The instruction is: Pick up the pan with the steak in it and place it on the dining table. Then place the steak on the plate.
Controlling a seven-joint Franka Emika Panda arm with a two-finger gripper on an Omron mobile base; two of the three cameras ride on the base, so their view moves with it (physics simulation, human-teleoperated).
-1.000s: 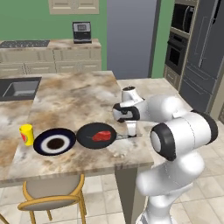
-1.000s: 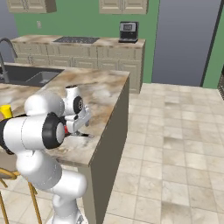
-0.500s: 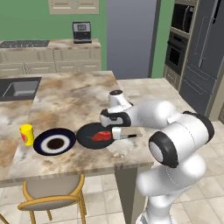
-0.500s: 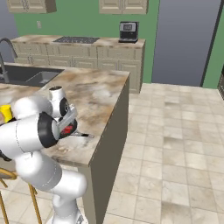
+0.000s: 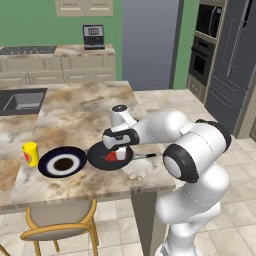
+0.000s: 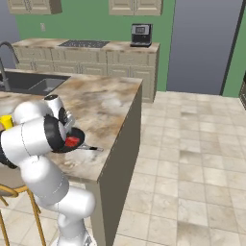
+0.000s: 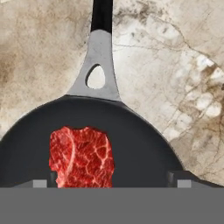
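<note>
steak (image 7: 82,156) in pan (image 7: 140,144), plate (image 5: 62,162) beside it

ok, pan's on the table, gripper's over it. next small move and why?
Probably lower straight onto the steak and close. The gripper hangs open above the pan, jaws either side of the meat, nothing held. The plate sits right beside the pan, so the carry is short.
</note>
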